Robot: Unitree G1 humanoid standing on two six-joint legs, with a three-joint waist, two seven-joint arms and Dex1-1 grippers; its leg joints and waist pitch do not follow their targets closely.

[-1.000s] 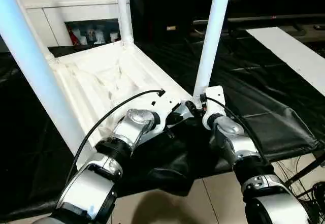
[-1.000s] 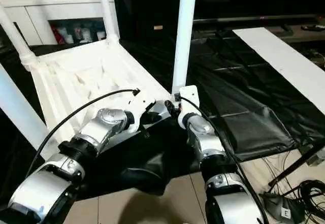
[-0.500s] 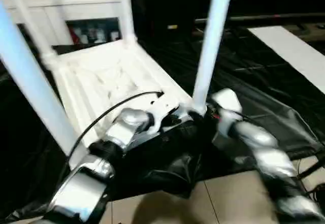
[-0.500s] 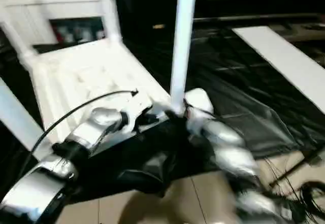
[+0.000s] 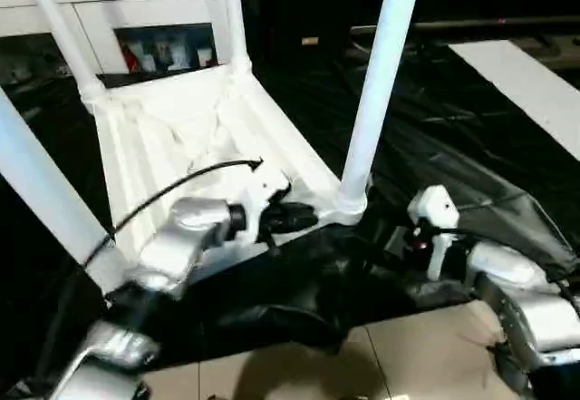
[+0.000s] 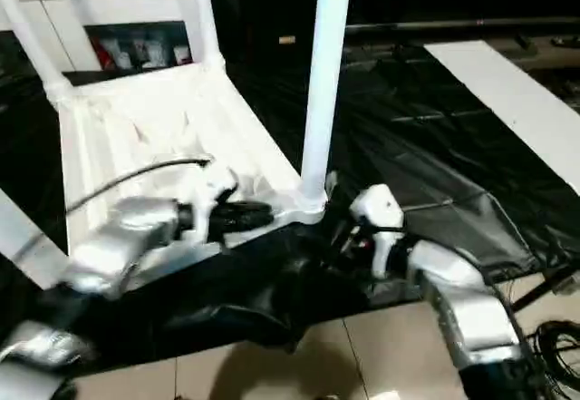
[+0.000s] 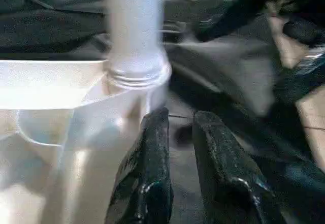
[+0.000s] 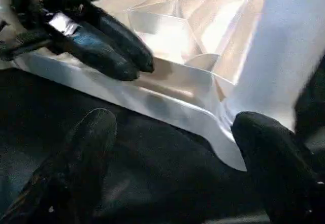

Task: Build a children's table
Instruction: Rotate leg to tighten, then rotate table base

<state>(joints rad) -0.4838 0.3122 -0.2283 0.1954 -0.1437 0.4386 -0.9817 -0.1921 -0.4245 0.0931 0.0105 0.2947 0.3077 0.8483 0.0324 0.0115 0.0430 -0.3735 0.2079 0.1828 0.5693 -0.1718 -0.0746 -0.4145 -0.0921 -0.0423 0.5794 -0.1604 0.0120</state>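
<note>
Looking down, I see my right tool (image 8: 167, 148) nearest, fingers spread wide and empty, just off the upturned tabletop's (image 5: 181, 132) near corner. My left tool (image 7: 177, 127) hangs by the corner leg (image 5: 376, 73), fingers slightly parted, gripping nothing. The children's table lies legs-up on black sheeting (image 5: 471, 137); a white cabinet (image 5: 136, 1) stands beyond.

No readable text, label, brand, number or sign anywhere in view.
</note>
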